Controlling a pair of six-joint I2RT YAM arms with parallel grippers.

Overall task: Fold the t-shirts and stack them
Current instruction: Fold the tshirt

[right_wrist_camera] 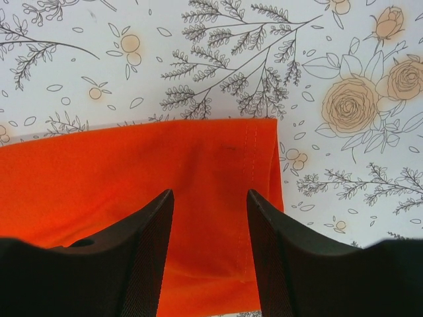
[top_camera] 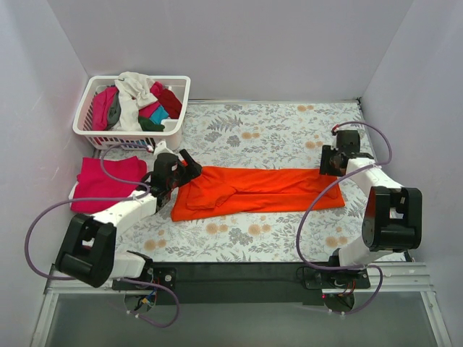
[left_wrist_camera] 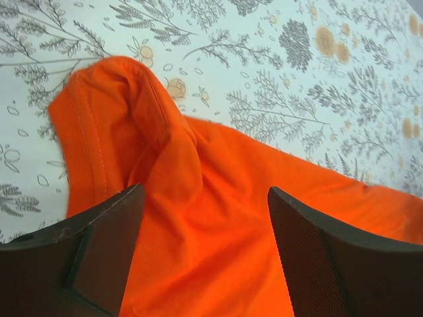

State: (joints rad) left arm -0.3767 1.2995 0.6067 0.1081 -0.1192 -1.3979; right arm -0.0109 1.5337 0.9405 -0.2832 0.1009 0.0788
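I see the orange shirt (top_camera: 260,189) lying long and flat across the middle of the flowery bench (top_camera: 275,130). My left pincer (top_camera: 189,168) is over its left end, fingers wide apart, holding nothing. My right pincer (top_camera: 328,163) is over the right end, fingers apart too. A folded pink shirt (top_camera: 105,184) lies to the left, near the white basket (top_camera: 181,108) full of other shirts (top_camera: 134,101).

Orange t-shirt (left_wrist_camera: 218,218) runs off bottom and right edges in left wrist view. From above, left end effector (top_camera: 190,165) covers its far left corner. Left arm (top_camera: 123,210) hides part of pink t-shirt (top_camera: 92,189). Basket (top_camera: 130,137) pile hides what lies under.
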